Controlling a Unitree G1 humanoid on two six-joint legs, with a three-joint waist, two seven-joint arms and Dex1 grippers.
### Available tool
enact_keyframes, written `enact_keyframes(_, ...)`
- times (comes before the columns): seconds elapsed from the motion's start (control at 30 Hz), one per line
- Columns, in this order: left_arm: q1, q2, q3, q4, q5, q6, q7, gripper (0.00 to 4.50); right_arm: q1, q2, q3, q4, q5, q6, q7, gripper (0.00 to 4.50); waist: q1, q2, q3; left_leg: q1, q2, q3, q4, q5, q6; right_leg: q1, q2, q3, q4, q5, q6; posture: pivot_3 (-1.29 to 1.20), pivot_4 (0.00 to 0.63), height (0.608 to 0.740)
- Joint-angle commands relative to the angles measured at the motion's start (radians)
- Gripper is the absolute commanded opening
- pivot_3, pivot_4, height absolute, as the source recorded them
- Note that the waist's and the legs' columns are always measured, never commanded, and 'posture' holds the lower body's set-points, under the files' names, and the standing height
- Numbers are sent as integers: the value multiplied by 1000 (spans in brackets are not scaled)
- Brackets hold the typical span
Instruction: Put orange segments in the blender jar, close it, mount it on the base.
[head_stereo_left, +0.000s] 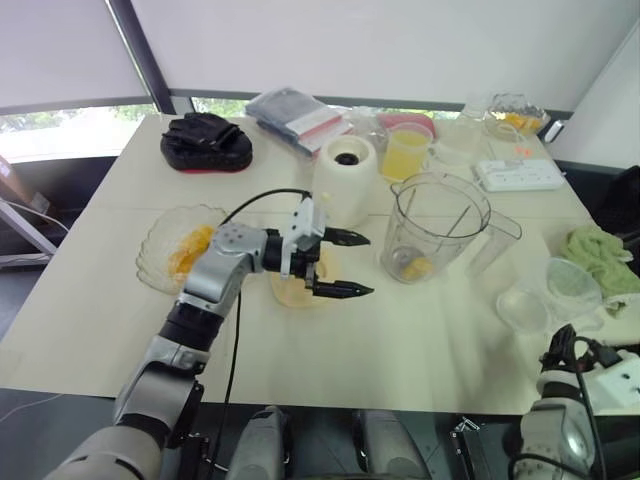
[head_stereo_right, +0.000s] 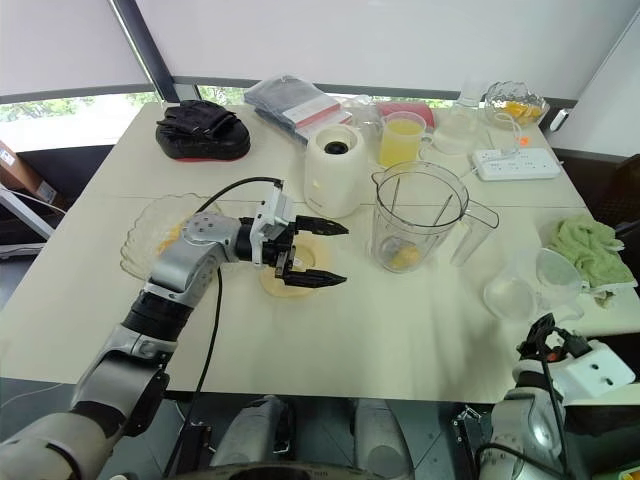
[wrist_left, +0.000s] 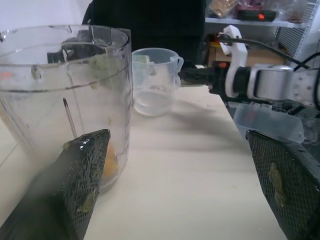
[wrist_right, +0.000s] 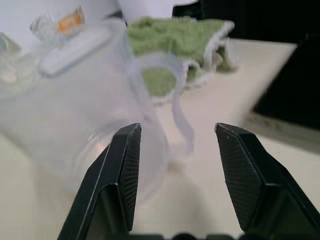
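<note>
Head pair looks forward and down from high over the table, the whole top in frame, and both eyes take in nearly the same scene, offset sideways a touch. Left wrist camera sits low behind the left gripper, facing along its fingers: blender jar close up just ahead of one finger, right arm far beyond. Right wrist camera rides behind the right gripper, with a clear cup right at the fingertips and a green cloth past it. Blender jar and green cloth show from the head too.
</note>
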Motion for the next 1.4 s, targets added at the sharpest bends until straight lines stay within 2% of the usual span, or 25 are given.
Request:
enact_keyframes(0.03,-38,-4,3,13,1,-29,-10,4500,99,2,33,-145,-1,6,48,2434,2,0,0,0,0,0,0,0,0,0,0,0,0,0,0,0,150,740)
enact_keyframes(0.2,-66,8,13,62,-2,-36,-34,4500,328,-63,92,-386,52,74,189,2434,17,0,0,0,-1,-1,-5,0,0,-1,-1,0,-1,-3,1,0,150,740)
enact_keyframes(0.27,-87,21,17,92,3,-32,-45,4500,414,-162,127,-516,109,149,283,2434,19,0,0,0,-1,0,-8,0,0,-3,-1,0,-2,-4,1,0,150,740)
enact_keyframes(0.37,-132,52,9,148,23,-8,-65,4500,463,-317,132,-621,124,252,342,2434,22,-5,3,0,-1,0,-10,0,0,-3,0,0,-2,-5,0,0,150,740)
enact_keyframes(0.53,-226,112,-23,299,100,-53,-135,4500,401,-518,67,-693,264,396,370,2434,28,-9,4,1,-2,0,-9,0,0,-3,1,-1,-1,-4,-1,0,150,740)
enact_keyframes(0.7,-337,159,-43,502,182,-194,-244,4500,251,-703,67,-736,405,539,349,2434,30,-14,7,0,-3,0,-9,0,0,-3,1,-1,-2,-4,-1,0,150,740)
enact_keyframes(0.8,-392,171,-68,605,215,-266,-300,4500,169,-774,84,-742,441,589,343,2434,32,-15,8,-1,-3,0,-9,0,0,-3,1,-2,-2,-4,-1,0,150,740)
enact_keyframes(1.03,-452,175,-185,768,265,-475,-308,4500,47,-822,126,-762,475,643,296,2434,32,-19,9,-2,-3,-1,-9,0,0,-3,0,-2,-2,-4,0,0,150,740)
enact_keyframes(1.27,-496,93,-197,931,413,-657,-258,4500,23,-821,130,-768,459,657,281,2434,35,-24,11,-2,-4,-1,-8,0,0,-3,0,-2,-2,-4,0,0,150,740)
enact_keyframes(1.4,-522,57,-182,1001,472,-689,-205,4500,22,-828,154,-768,457,644,261,2434,31,-24,11,-1,-3,-1,-8,0,0,-3,1,-3,-1,-2,4,0,150,740)
